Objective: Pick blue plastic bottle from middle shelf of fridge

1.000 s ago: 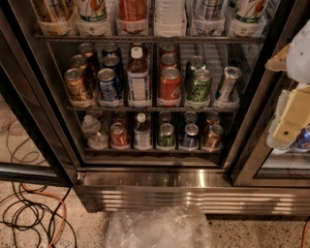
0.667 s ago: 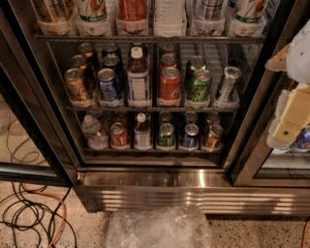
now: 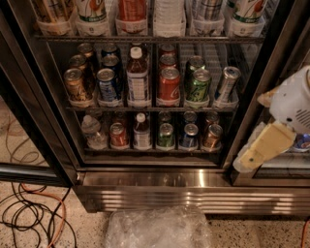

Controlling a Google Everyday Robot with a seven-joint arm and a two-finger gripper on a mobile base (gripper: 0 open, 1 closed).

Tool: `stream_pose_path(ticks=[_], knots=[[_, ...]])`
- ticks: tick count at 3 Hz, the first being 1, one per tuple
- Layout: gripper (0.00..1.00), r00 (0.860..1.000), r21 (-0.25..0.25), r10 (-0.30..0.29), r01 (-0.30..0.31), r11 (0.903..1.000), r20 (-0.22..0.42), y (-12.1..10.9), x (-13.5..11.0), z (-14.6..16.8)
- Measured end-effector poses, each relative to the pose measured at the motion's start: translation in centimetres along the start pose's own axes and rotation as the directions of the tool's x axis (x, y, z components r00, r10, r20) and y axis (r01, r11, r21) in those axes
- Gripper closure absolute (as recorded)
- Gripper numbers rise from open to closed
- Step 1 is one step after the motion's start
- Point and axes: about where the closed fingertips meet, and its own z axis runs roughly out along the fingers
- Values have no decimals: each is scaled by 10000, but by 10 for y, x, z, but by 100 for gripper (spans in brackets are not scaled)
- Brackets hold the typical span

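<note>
The blue plastic bottle [image 3: 138, 76] stands upright at the front of the middle shelf [image 3: 150, 109] of the fridge [image 3: 193, 193]. It has a white cap and a blue-and-white label. A blue can [image 3: 109, 85] is on its left and a red can [image 3: 169, 85] on its right. My gripper [image 3: 256, 152], white with a beige tip, hangs at the right, in front of the fridge's right door frame. It is well to the right of the bottle and lower than it, and it holds nothing I can see.
A shorter white-capped bottle [image 3: 142, 131] and cans fill the lower rack. Tall cans and bottles [image 3: 131, 14] fill the rack above. Dark door frames [image 3: 247, 111] flank the opening. Cables [image 3: 29, 218] lie on the floor at left. Crumpled clear plastic [image 3: 160, 227] lies below the steel base.
</note>
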Motion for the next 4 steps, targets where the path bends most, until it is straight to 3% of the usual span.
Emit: stream_pose_path(ticks=[1, 2, 3, 4], knots=[[0, 9945, -7, 708, -709, 9975, 768, 5, 0, 8], [0, 9903, 355, 1009, -1047, 9939, 951, 6, 1, 7], [0, 9722, 244, 1811, -1866, 9821, 1485, 22, 1, 40], [0, 9467, -139, 2112, -2143, 9767, 2432, 40, -23, 88]])
